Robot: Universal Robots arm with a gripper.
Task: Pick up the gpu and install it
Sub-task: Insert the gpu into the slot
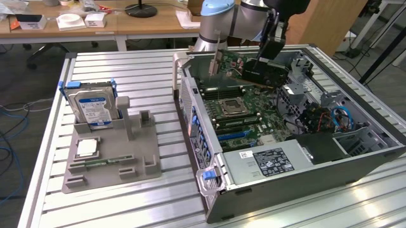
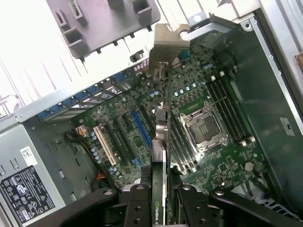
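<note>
The gpu (image 1: 244, 66) is a green card with a black cooler and a silver end bracket. It hangs tilted over the far end of the open computer case (image 1: 209, 190). My gripper (image 1: 269, 50) is shut on its upper edge. In the wrist view the gpu (image 2: 162, 142) shows edge-on, clamped between my black fingers (image 2: 137, 203), with my gripper (image 2: 162, 210) around it and its silver bracket (image 2: 168, 45) at the far end. Below it lies the motherboard (image 2: 222, 165) with a blue slot (image 2: 142, 127) and the empty CPU socket (image 2: 204, 128). The card is above the board, not seated.
A grey holder tray (image 1: 142, 166) on the exterior view's left carries a hard drive (image 1: 94, 107), a processor chip (image 1: 87, 147) and a memory stick (image 1: 108, 161). The power supply (image 1: 266, 161) fills the near end of the case. Cables (image 1: 339, 118) lie on the exterior view's right.
</note>
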